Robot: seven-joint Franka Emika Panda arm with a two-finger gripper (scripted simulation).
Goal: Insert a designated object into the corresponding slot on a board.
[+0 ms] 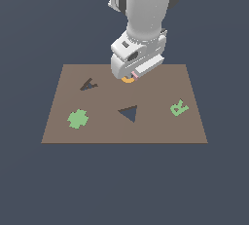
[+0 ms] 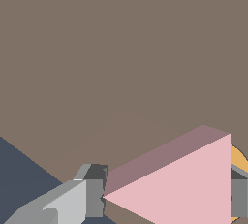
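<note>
The gripper pinches the pink triangle between its 2 fingers, low over the board near its far edge, just above the orange ring.

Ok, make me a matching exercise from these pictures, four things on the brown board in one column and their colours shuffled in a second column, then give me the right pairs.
Things:
1. triangle at the end effector
2. letter R
3. triangular cutout
4. ring under the end effector

Colours:
A. orange
B. dark navy
C. pale pink
D. green

Pairs: 1-C, 2-D, 3-B, 4-A
</note>
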